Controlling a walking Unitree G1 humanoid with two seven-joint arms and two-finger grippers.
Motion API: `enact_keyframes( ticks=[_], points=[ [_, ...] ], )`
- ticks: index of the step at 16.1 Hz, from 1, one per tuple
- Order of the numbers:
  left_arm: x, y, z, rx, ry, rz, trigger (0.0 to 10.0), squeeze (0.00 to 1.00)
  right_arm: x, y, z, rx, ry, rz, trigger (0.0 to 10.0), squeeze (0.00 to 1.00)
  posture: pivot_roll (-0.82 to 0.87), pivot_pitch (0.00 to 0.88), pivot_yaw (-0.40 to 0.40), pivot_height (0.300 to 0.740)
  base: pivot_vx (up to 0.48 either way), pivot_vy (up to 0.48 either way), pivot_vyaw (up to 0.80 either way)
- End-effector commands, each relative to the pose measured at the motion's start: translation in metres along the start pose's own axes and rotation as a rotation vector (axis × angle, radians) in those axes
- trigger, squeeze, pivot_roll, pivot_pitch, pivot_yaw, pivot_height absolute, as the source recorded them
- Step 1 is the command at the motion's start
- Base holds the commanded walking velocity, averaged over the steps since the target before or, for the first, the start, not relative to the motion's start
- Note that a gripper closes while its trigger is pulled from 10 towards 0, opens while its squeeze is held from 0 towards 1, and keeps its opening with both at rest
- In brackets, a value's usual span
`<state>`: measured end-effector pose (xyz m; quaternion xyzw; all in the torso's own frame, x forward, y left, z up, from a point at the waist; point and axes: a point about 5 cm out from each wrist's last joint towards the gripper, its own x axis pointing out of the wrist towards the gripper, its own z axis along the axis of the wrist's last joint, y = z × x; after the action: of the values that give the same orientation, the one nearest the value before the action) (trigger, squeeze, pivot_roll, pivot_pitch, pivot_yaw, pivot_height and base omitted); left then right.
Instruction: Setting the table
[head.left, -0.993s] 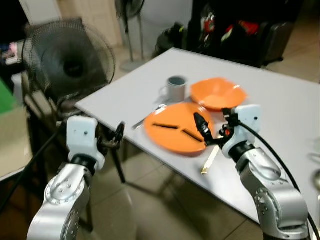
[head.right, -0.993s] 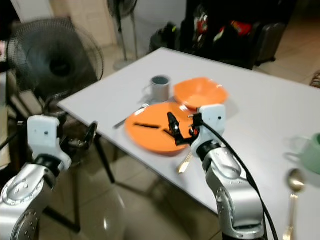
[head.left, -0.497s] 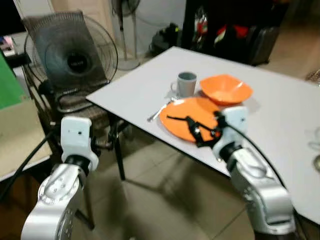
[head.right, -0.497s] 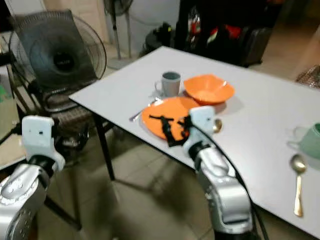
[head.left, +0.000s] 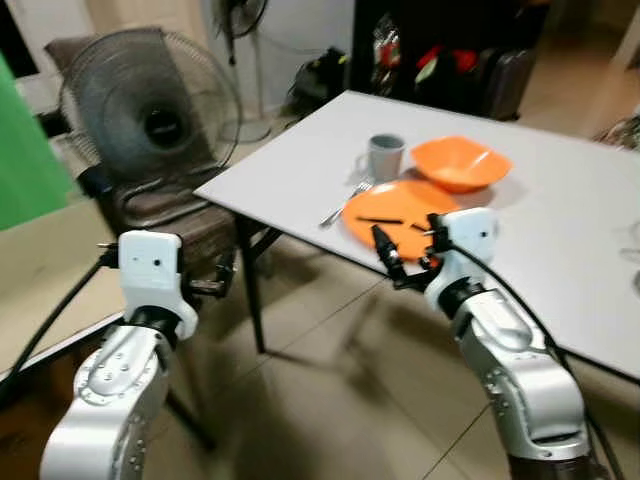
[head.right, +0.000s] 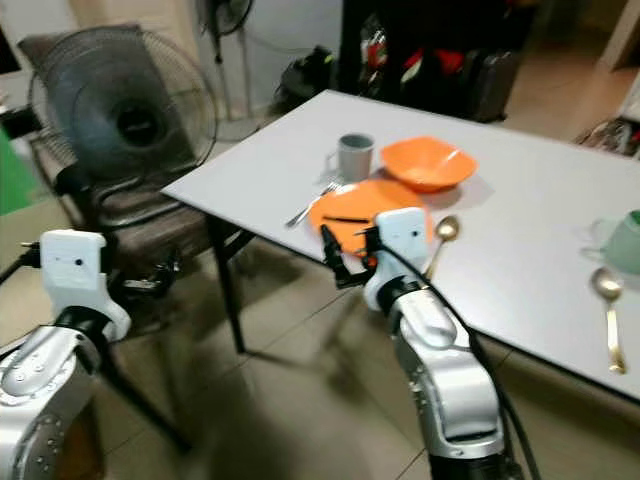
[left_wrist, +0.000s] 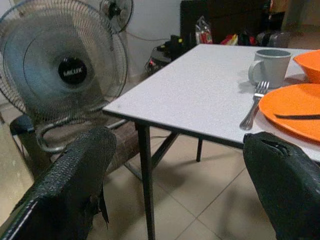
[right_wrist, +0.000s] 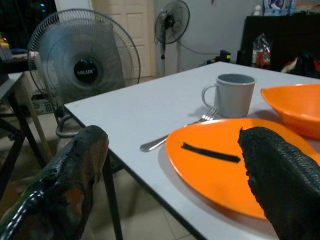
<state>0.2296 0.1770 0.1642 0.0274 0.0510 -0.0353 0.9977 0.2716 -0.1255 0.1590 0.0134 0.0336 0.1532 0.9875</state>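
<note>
done: plate (head.left: 398, 208), bowl (head.left: 461, 163), mug (head.left: 384, 155), fork (head.left: 345, 203) laid at tabletop (head.left: 290, 170) corner; spoon (head.right: 443, 236) by plate – one setting looks abt complete.
left: 2nd mug (head.right: 625, 242) + spoon (head.right: 609, 305) far off R gripper's outer side, prob next setting.
R gripper (head.left: 400, 258): wide open, empty, at tabletop edge; plate just ahead.
L gripper (head.left: 222, 280): wide open, empty, off tabletop.
fork: long axis along plate edge, tines toward mug, handle toward tabletop edge.

Fan hub (left_wrist: 72, 73) badge text reads MILUX
</note>
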Motion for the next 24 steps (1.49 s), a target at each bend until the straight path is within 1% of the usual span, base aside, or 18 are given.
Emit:
enact_keyframes(
  ticks=[1, 4, 6, 10, 12, 13, 15, 18, 21, 22, 23, 24],
  points=[
    [-0.001, 0.002, 0.002, 0.009, 0.002, 0.013, 10.0, 0.00, 0.002, 0.002, 0.001, 0.018, -0.007, 0.021, 10.0, 0.93, -0.02, 0.000, 0.033, 0.740, 0.000, 0.300, 0.80],
    [-0.003, 0.002, 0.002, 0.010, 0.006, 0.020, 10.0, 0.00, 0.005, 0.006, 0.001, 0.031, -0.004, 0.052, 10.0, 0.93, -0.02, 0.000, 0.032, 0.740, 0.000, 0.298, 0.80],
    [-0.001, 0.004, 0.004, 0.008, -0.001, 0.033, 10.0, 0.00, 0.007, 0.007, 0.001, 0.050, 0.002, 0.071, 10.0, 0.93, -0.02, 0.000, 0.029, 0.740, 0.000, 0.262, 0.80],
    [-0.001, 0.005, 0.008, 0.018, -0.015, 0.046, 10.0, 0.00, 0.009, 0.005, -0.003, 0.086, 0.014, 0.085, 10.0, 0.93, 0.00, 0.000, 0.015, 0.740, 0.000, 0.000, 0.80],
    [-0.001, 0.006, 0.011, 0.039, -0.029, 0.052, 10.0, 0.00, 0.010, 0.007, -0.005, 0.111, 0.024, 0.112, 10.0, 0.93, 0.00, 0.000, 0.011, 0.740, 0.000, 0.000, 0.80],
    [0.000, 0.007, 0.013, 0.058, -0.043, 0.051, 10.0, 0.00, 0.010, 0.011, -0.008, 0.125, 0.032, 0.140, 10.0, 0.93, 0.01, 0.000, 0.010, 0.740, 0.000, 0.000, 0.80],
    [0.000, 0.007, 0.014, 0.068, -0.051, 0.041, 10.0, 0.00, 0.011, 0.014, -0.009, 0.136, 0.035, 0.156, 10.0, 0.93, 0.01, 0.000, 0.012, 0.740, 0.000, 0.000, 0.80],
    [0.000, 0.007, 0.015, 0.071, -0.056, 0.033, 10.0, 0.00, 0.011, 0.014, -0.009, 0.137, 0.032, 0.157, 10.0, 0.93, 0.01, 0.000, 0.020, 0.740, 0.000, 0.000, 0.80],
    [0.001, 0.007, 0.014, 0.068, -0.055, 0.020, 10.0, 0.00, 0.010, 0.015, -0.008, 0.107, 0.028, 0.161, 10.0, 0.93, 0.00, 0.000, 0.031, 0.740, 0.082, 0.000, 0.80],
    [0.001, 0.007, 0.014, 0.068, -0.054, 0.019, 10.0, 0.00, 0.009, 0.017, -0.007, 0.082, 0.019, 0.171, 10.0, 0.88, 0.00, 0.000, 0.031, 0.740, 0.270, 0.000, 0.43],
    [0.001, 0.007, 0.014, 0.068, -0.053, 0.019, 10.0, 0.00, 0.009, 0.018, -0.007, 0.081, 0.020, 0.173, 10.0, 0.36, 0.00, 0.000, 0.030, 0.740, 0.270, 0.000, 0.00],
    [0.001, 0.007, 0.014, 0.069, -0.053, 0.019, 10.0, 0.00, 0.009, 0.020, -0.009, 0.081, 0.026, 0.179, 10.0, 0.01, 0.01, 0.000, 0.027, 0.740, 0.274, 0.000, 0.00]
  ],
)
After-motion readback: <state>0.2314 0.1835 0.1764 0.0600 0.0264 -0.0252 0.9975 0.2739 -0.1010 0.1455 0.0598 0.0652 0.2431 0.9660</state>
